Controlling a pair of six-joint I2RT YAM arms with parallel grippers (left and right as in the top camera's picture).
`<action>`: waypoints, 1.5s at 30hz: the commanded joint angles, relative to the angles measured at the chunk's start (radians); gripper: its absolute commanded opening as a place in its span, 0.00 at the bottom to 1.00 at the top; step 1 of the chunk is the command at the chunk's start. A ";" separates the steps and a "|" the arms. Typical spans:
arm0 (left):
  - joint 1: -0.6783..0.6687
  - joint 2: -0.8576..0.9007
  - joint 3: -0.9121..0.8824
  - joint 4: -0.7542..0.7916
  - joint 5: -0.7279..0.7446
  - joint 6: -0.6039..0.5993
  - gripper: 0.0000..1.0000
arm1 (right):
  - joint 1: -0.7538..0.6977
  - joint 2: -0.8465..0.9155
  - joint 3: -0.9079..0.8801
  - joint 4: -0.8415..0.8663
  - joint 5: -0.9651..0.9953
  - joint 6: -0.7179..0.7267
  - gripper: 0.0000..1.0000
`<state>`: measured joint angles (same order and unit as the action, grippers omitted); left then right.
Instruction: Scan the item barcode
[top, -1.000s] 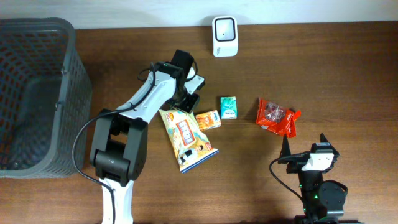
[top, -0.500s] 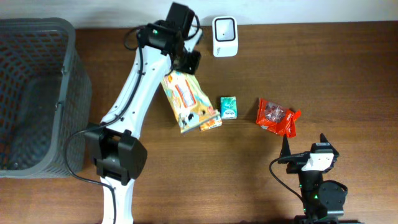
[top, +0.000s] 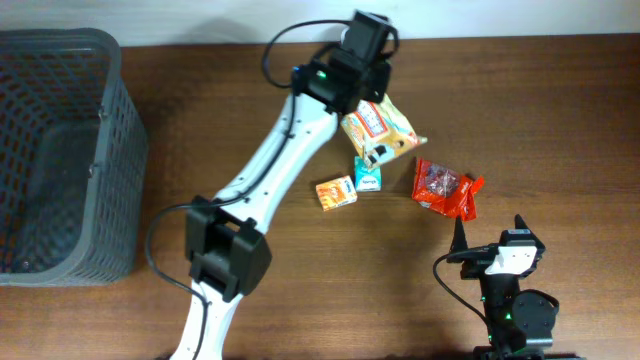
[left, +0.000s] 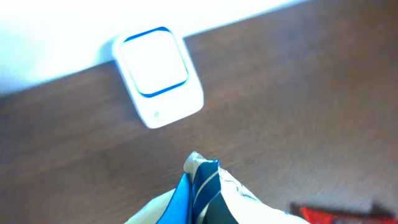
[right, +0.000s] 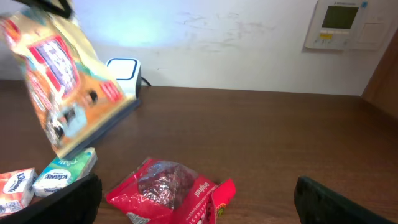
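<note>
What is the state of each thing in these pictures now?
Yellow snack bag: lifted, held by shut left fingers.
White square scanner: face up, uncovered.
Small orange packet: lying flat.
Green tissue pack: lying flat.
Red foil bag: lying, crumpled.
Grey mesh basket: upright.
Right fingers: open, empty.

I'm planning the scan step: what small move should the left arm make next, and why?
Probably open the fingers and let the snack bag drop onto the table: the left gripper holds it lifted, near the scanner but not over its window.
</note>
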<state>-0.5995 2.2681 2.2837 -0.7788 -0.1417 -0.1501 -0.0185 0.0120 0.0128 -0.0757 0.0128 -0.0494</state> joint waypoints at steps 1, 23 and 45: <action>-0.035 0.029 0.021 -0.006 0.018 0.347 0.00 | 0.005 -0.003 -0.007 -0.006 0.002 0.001 0.98; -0.038 -0.006 -0.015 -0.506 0.295 0.214 0.99 | 0.005 -0.003 -0.007 -0.006 0.002 0.001 0.98; 0.082 0.333 -0.015 -0.269 0.819 0.135 0.84 | 0.005 -0.003 -0.007 -0.006 0.002 0.001 0.98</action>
<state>-0.5137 2.5687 2.2665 -1.0534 0.6369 -0.0113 -0.0185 0.0120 0.0128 -0.0757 0.0128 -0.0498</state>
